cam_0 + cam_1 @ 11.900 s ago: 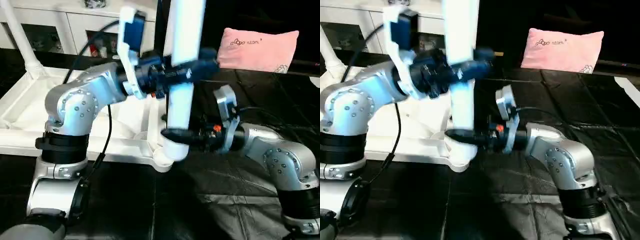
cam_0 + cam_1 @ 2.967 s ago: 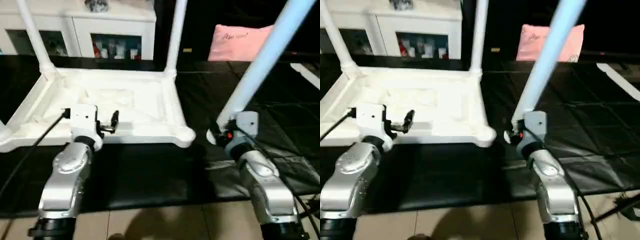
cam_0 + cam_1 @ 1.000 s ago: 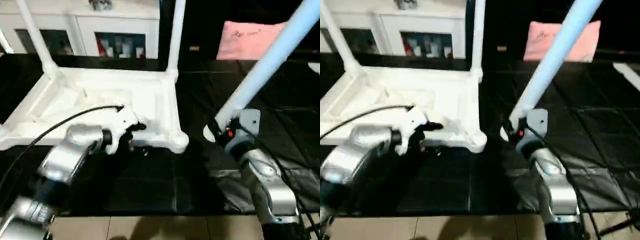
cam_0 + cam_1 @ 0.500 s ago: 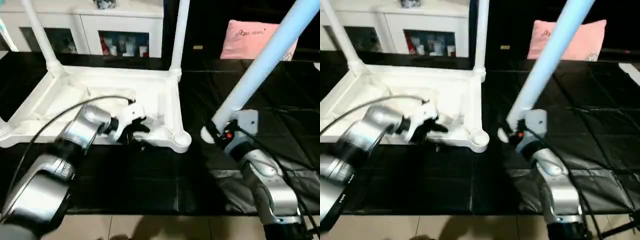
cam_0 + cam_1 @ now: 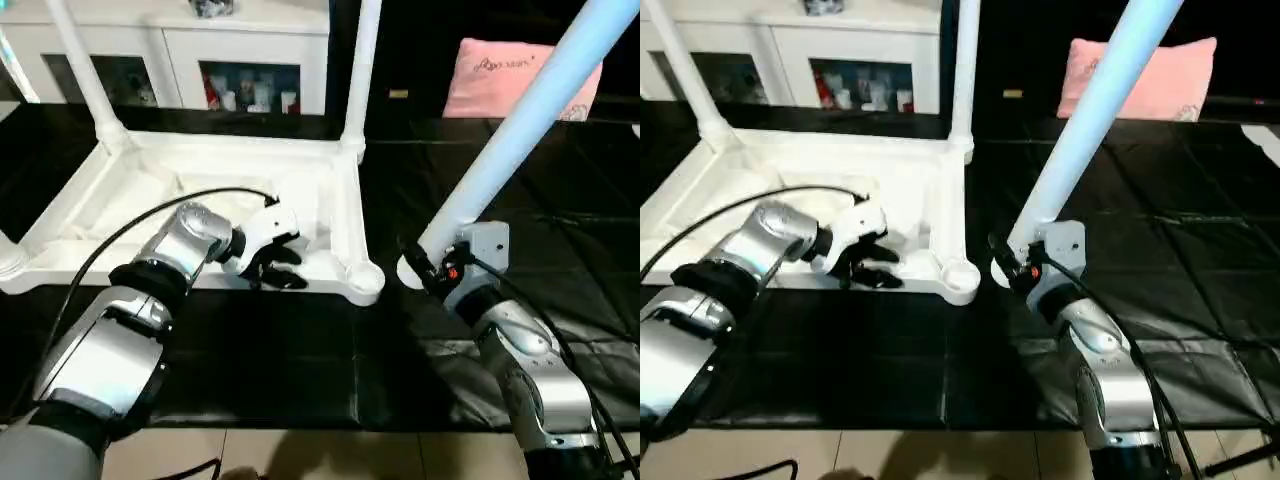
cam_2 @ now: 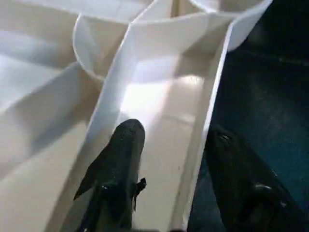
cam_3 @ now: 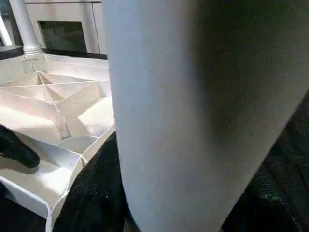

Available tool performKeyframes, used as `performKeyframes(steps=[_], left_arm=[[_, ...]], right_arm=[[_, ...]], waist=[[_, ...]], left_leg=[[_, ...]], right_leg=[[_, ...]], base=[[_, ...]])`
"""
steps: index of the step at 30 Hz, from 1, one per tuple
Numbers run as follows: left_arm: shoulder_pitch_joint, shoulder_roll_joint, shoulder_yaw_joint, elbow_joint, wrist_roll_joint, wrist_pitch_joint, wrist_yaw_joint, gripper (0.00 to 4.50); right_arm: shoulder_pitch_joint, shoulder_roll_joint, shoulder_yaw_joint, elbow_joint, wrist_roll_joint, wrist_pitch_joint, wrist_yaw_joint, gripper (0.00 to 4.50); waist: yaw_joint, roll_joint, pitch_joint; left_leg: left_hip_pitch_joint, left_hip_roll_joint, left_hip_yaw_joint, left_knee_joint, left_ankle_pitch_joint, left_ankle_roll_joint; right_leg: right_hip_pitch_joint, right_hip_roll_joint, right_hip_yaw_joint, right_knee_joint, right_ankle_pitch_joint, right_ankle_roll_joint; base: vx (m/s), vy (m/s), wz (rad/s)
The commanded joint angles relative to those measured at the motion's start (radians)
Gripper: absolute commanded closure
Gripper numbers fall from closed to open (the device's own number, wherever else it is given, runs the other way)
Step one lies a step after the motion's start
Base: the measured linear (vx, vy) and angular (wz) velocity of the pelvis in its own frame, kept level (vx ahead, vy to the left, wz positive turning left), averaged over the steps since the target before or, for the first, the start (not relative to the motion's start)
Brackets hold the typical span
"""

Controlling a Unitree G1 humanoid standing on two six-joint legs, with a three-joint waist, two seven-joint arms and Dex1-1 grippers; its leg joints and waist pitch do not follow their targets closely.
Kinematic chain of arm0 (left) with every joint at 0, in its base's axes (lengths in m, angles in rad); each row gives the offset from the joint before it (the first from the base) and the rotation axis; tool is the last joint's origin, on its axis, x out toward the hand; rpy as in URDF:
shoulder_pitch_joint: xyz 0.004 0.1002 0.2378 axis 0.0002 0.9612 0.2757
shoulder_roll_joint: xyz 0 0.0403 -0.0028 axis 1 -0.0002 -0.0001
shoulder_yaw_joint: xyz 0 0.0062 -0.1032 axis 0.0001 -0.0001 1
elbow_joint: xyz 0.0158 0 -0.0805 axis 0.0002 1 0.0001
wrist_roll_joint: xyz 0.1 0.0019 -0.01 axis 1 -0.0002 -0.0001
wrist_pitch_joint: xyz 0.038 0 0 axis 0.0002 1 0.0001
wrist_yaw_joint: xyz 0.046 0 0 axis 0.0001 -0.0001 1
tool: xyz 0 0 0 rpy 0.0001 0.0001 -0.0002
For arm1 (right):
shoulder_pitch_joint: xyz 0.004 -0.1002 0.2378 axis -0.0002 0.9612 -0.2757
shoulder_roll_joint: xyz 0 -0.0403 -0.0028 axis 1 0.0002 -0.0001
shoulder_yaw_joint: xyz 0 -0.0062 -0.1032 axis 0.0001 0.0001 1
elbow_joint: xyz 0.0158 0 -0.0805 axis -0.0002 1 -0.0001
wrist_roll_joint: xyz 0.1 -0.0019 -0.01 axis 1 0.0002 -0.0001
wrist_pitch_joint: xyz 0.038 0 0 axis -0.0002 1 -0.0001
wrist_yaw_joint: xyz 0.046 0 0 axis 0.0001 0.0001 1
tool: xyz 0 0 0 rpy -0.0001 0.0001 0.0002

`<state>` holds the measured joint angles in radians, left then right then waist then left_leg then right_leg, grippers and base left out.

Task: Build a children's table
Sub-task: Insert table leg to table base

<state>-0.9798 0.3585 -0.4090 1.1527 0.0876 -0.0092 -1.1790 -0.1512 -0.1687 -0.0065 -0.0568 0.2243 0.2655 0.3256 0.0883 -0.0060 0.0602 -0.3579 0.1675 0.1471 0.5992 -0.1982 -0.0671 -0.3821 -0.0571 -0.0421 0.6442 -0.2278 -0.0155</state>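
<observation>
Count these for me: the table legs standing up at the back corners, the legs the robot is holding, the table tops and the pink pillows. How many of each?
Standing legs at the back corners: 2
Held leg in the right end effector: 1
Table top, upside down: 1
Pink pillow: 1
Total: 5

An all-white plastic table [image 5: 230,190] lies upside down, its ribbed underside plain white, on a black floor covering [image 5: 300,360]. The tube leg [image 5: 520,120] held at the right looks pale blue-white. Both forearms are silver; the left gripper [image 5: 272,262] has black fingers and a white wrist casing. Behind sit a pink pillow [image 5: 520,75] and a white cabinet [image 5: 200,30].
</observation>
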Motion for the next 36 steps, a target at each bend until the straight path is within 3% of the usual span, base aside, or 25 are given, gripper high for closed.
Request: performKeyframes(steps=[1, 12, 15, 25, 33, 36], left_arm=[[-0.022, -0.003, 0.006, 0.013, 0.017, -0.018, -0.005, 2.67], [-0.037, -0.024, 0.043, 0.058, 0.000, -0.018, -0.101, 3.31], [-0.035, -0.023, 0.039, 0.061, 0.003, -0.011, -0.131, 3.65], [0.001, -0.014, 0.021, 0.054, 0.052, -0.002, -0.178, 4.37], [0.036, -0.023, 0.080, -0.015, 0.010, 0.049, -0.166, 4.50], [0.056, -0.047, 0.126, -0.070, -0.037, 0.135, -0.132, 4.50]], right_arm=[[0.007, 0.000, -0.003, -0.023, 0.001, 0.000, -0.002, 2.55], [0.005, 0.000, 0.002, -0.013, -0.002, -0.006, 0.002, 2.55], [0.004, 0.000, 0.005, -0.012, -0.004, -0.006, 0.004, 2.55], [0.005, 0.003, 0.015, -0.009, -0.007, -0.010, 0.006, 2.55], [0.007, 0.008, 0.018, -0.012, -0.008, -0.011, 0.006, 2.55], [0.010, 0.010, 0.019, -0.016, -0.005, -0.008, 0.004, 2.55]], waist=[[0.002, 0.014, -0.068], [0.003, 0.009, -0.066], [0.003, 0.010, -0.065], [0.002, 0.012, -0.068], [-0.001, 0.012, -0.067], [-0.002, 0.013, -0.066]], left_leg=[[0.006, 0.052, -0.011, -0.069, -0.107, 0.008], [0.006, 0.053, -0.011, -0.071, -0.112, 0.013], [0.005, 0.055, -0.011, -0.072, -0.116, 0.015], [0.007, 0.057, -0.011, -0.072, -0.087, 0.033], [0.007, 0.058, -0.010, -0.074, -0.100, 0.030], [0.007, 0.058, -0.008, -0.072, -0.098, 0.035]], right_leg=[[0.063, -0.090, 0.054, -0.076, 0.079, -0.255], [0.063, -0.093, 0.055, -0.078, 0.064, -0.261], [0.062, -0.094, 0.055, -0.079, 0.058, -0.261], [0.064, -0.096, 0.053, -0.075, 0.129, -0.276], [0.065, -0.096, 0.054, -0.074, 0.116, -0.286], [0.062, -0.096, 0.054, -0.076, 0.114, -0.293]], base=[[0.000, 0.000, 0.00], [0.000, 0.000, 0.00], [0.000, 0.000, 0.00], [0.000, 0.000, 0.00], [0.000, 0.000, 0.00], [0.000, 0.000, 0.00]])
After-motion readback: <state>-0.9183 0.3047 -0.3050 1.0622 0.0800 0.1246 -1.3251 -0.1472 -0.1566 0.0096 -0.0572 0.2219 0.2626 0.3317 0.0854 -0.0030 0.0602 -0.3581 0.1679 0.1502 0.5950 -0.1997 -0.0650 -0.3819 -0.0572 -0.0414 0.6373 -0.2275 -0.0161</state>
